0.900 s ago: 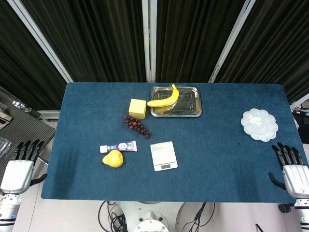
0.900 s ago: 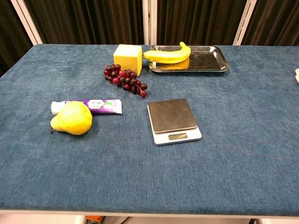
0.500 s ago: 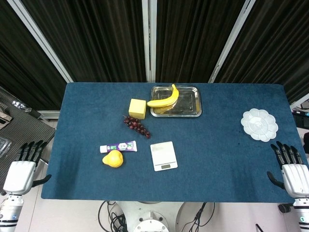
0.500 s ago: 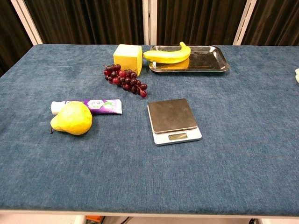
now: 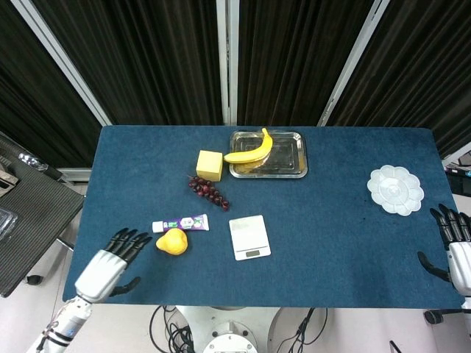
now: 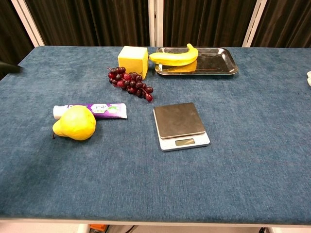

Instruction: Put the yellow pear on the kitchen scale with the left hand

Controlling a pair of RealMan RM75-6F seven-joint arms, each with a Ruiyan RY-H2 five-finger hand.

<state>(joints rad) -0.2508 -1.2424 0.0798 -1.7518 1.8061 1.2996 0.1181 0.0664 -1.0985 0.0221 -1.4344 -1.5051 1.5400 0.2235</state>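
Yellow pear (image 5: 171, 241) lies untouched on the table (image 5: 331, 243), beside the toothpaste tube (image 5: 180, 223); your left hand (image 5: 118, 254) hovers empty, fingers spread, just left of it. Grasp and transfer to the kitchen scale (image 5: 249, 237) remain.

- One pear (image 5: 172, 241)
- One scale (image 5: 249, 237)
- One banana (image 5: 251, 151)
- One tray (image 5: 293, 166)
- One grape bunch (image 5: 208, 191)
- One yellow block (image 5: 209, 165)
- One tube (image 5: 181, 223)
- One white palette (image 5: 396, 189)
- Two hands (image 5: 109, 266) (image 5: 458, 253)
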